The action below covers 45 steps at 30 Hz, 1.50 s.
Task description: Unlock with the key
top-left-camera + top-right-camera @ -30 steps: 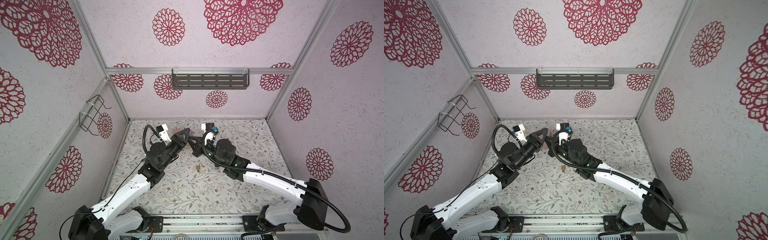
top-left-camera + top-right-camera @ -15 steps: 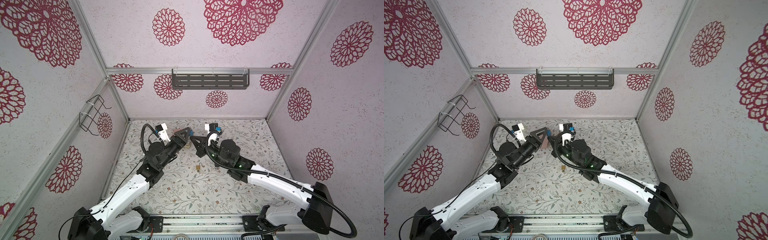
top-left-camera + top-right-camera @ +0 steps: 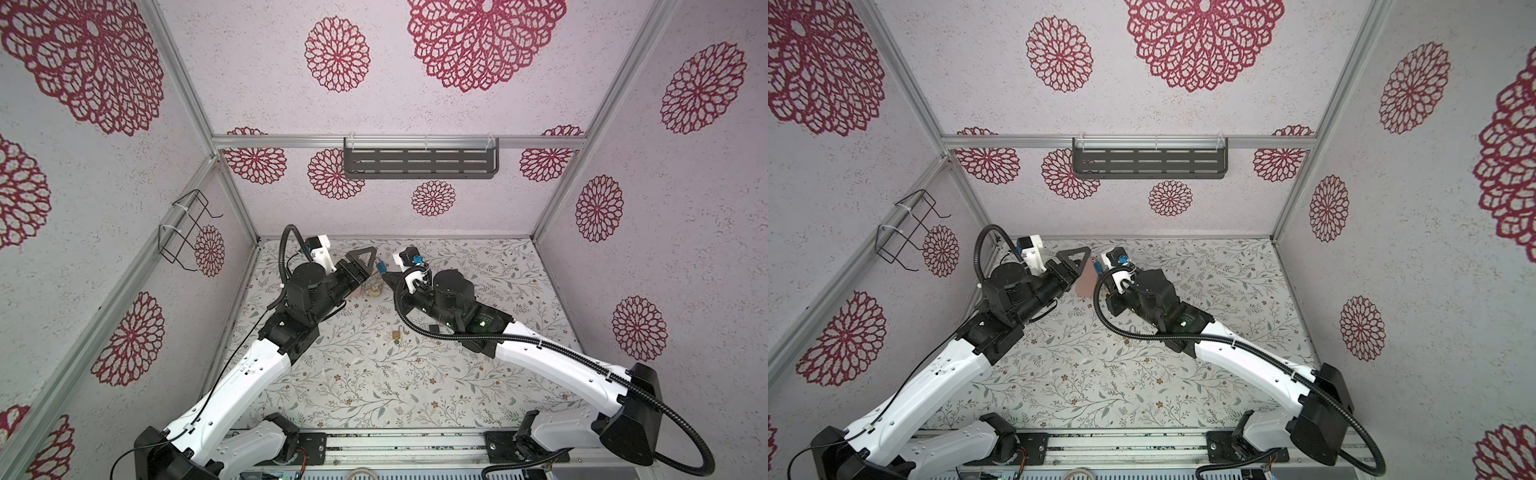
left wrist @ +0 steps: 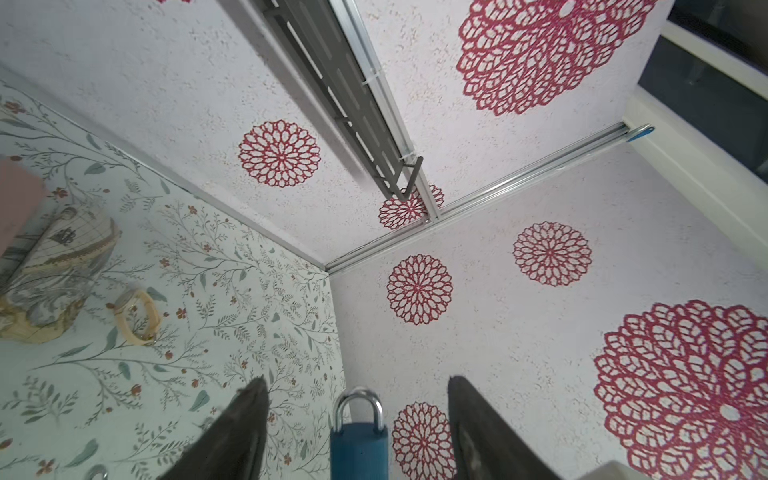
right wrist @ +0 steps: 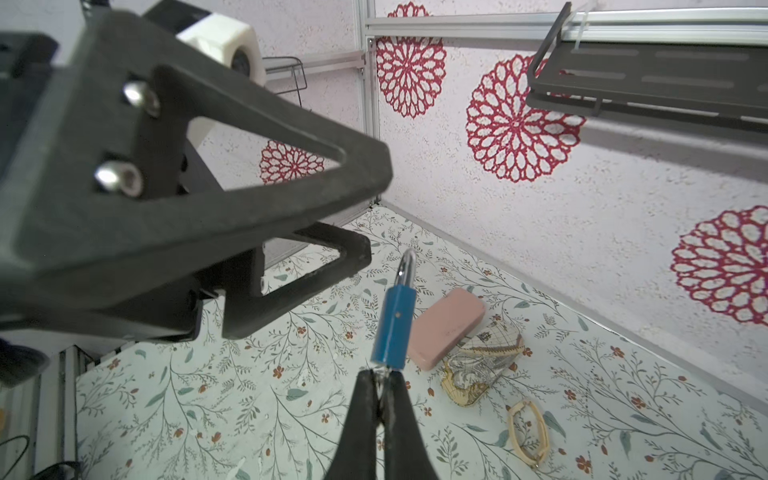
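Right gripper (image 5: 380, 386) pinches the key (image 5: 380, 371) under the blue padlock (image 5: 392, 328), beside left gripper's (image 5: 376, 212) spread fingers (image 5: 249, 166).

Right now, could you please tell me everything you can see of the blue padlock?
The blue padlock is small: a flat blue body, seemingly coated metal, and a silver shackle with both legs in the body, so it looks locked. It is held in the air, tilted, above the floral table by the right tool, shut on what looks like the key at its base. The left tool stands open around it, touching nothing.
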### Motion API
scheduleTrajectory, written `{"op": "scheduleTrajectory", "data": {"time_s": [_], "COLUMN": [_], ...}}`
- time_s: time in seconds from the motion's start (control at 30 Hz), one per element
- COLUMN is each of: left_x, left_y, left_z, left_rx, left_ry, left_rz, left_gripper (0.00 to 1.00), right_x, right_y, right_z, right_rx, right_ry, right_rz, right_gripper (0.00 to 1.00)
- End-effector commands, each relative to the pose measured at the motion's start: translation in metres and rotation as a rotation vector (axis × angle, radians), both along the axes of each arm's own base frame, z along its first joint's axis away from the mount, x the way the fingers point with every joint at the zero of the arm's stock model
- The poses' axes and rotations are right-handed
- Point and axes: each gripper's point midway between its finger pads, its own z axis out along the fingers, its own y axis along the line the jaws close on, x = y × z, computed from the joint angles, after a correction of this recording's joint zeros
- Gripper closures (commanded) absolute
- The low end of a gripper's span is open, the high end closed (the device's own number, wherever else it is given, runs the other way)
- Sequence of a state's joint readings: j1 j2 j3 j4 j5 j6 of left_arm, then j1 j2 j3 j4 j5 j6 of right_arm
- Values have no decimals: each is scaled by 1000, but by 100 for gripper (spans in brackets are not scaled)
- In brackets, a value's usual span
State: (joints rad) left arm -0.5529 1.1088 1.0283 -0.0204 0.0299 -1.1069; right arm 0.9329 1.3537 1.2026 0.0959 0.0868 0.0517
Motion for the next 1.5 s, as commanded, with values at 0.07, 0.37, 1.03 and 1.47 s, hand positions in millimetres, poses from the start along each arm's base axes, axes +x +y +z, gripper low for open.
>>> {"op": "scheduleTrajectory", "data": {"time_s": [0.07, 0.37, 1.03, 1.47], "left_x": [-3, 3, 3, 6], "left_y": [-14, -15, -27, -33], "left_z": [-21, -20, -26, -35], "left_rx": [182, 199, 109, 110], "left_ry": [62, 60, 104, 135], "left_rz": [-40, -26, -70, -103], "left_gripper": [34, 50, 66, 73], "right_x": [3, 4, 11, 14], "right_y": [1, 6, 8, 8], "right_z": [21, 17, 16, 14], "right_rx": [-42, -71, -93, -115], "right_ry": [-46, -34, -38, -50], "right_rz": [-4, -1, -21, -29], "right_gripper": [100, 100, 100, 100]}}
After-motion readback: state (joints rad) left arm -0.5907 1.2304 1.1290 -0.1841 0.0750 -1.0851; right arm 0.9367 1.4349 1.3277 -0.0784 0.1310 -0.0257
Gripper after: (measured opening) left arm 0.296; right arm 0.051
